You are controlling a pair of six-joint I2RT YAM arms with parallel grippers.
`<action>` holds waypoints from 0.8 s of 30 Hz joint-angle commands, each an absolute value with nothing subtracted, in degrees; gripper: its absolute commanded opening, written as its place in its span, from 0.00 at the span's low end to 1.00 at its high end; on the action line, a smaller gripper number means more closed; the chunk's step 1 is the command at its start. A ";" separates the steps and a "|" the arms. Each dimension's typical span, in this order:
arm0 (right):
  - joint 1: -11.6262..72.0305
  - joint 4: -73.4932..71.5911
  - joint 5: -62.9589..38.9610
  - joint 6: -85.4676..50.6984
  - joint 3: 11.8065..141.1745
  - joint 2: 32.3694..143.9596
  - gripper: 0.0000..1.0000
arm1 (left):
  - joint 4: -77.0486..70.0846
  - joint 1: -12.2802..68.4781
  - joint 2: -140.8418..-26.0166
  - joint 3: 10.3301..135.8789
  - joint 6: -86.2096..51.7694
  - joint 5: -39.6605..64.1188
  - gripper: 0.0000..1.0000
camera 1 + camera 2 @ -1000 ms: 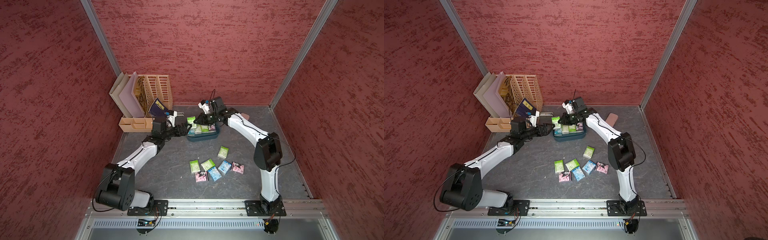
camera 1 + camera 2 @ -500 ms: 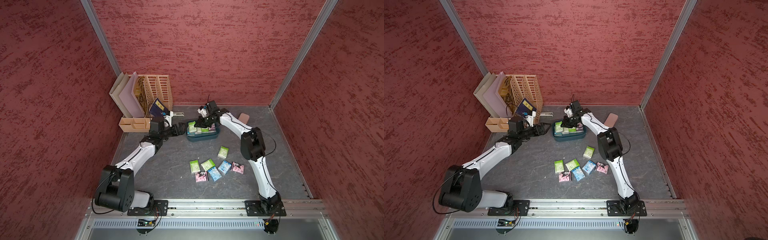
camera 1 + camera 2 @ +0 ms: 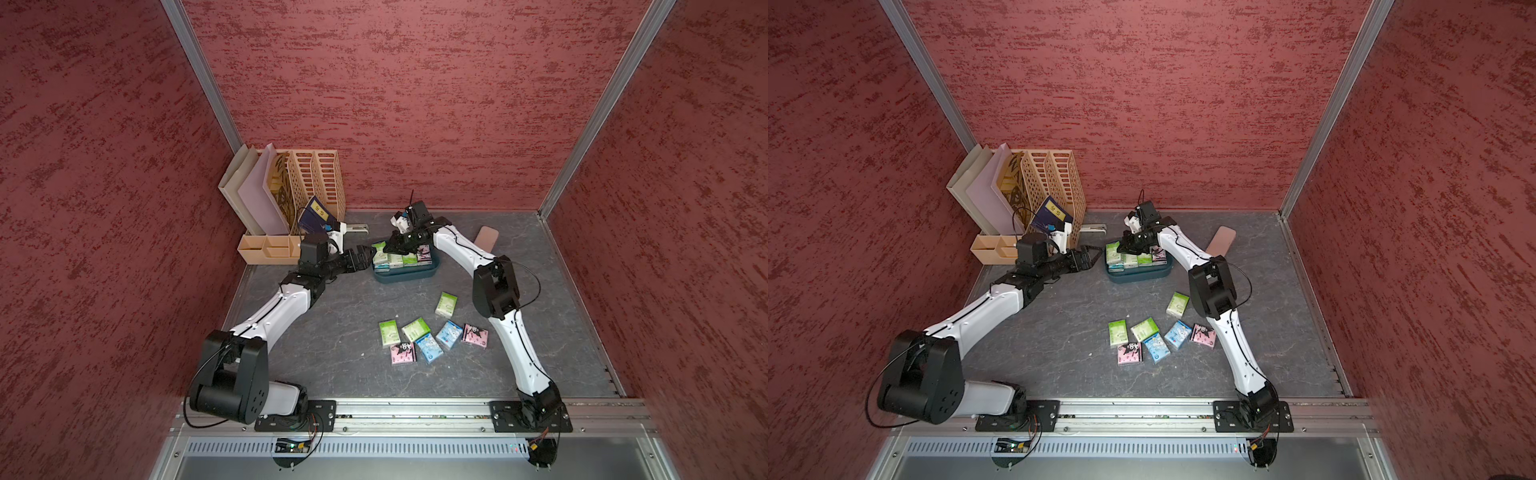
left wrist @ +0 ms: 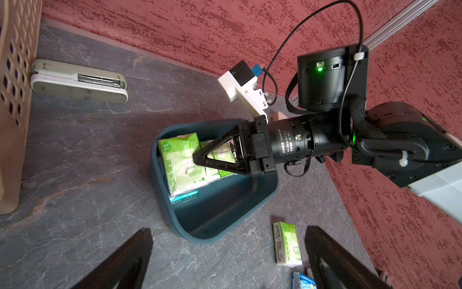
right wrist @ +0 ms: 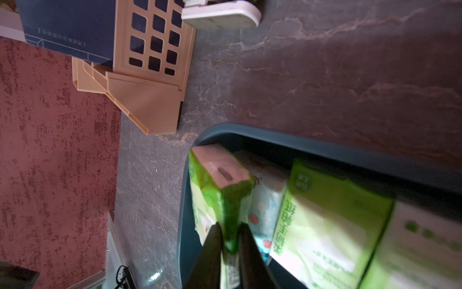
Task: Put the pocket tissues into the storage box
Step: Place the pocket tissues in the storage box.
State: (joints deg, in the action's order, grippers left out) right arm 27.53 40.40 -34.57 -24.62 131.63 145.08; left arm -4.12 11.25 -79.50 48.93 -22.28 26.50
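Observation:
The dark teal storage box [image 3: 409,275] [image 3: 1142,277] stands at the back middle with several pocket tissues packed in it. My right gripper [image 3: 388,248] [image 3: 1123,248] [image 5: 228,227] reaches into its left end, shut on the edge of a green packet [image 5: 220,185] [image 4: 180,165] that stands on edge there. My left gripper [image 3: 365,253] [image 3: 1090,257] [image 4: 227,230] is open and empty just left of the box [image 4: 175,220]. Several loose packets lie on the floor nearer the front: green [image 3: 446,304], blue [image 3: 450,333] and pink [image 3: 475,335].
A beige slotted file organizer [image 3: 316,183] with folders and a dark blue booklet [image 3: 316,212] stands at the back left, with a small beige tray [image 3: 268,249] in front of it. A stapler [image 3: 356,227] lies behind the box. A pink case [image 3: 486,237] lies at the back right.
My right arm has folded at the elbow and brought the green packet down into the box's left end. My left gripper has drawn back slightly from the box.

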 commanded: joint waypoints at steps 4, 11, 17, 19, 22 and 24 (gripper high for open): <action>27.50 42.66 -33.95 -24.09 134.98 146.30 0.41 | -3.95 11.01 -79.35 49.48 -22.33 26.67 1.00; 27.49 42.53 -30.39 -22.63 132.17 142.60 0.51 | -3.63 11.03 -79.15 50.09 -22.25 26.79 1.00; 27.42 43.77 -28.74 -20.84 129.20 138.64 0.55 | -2.94 11.04 -78.79 50.63 -21.93 26.80 1.00; 27.42 42.89 -27.97 -20.58 126.51 136.58 0.49 | -2.63 11.04 -78.61 50.63 -21.82 26.61 1.00; 27.51 41.66 -28.52 -20.32 124.04 134.83 0.26 | -2.45 11.02 -78.58 50.62 -21.71 26.41 1.00; 27.51 42.09 -28.87 -20.39 124.21 135.17 0.21 | -2.50 11.05 -78.90 50.80 -21.80 26.58 1.00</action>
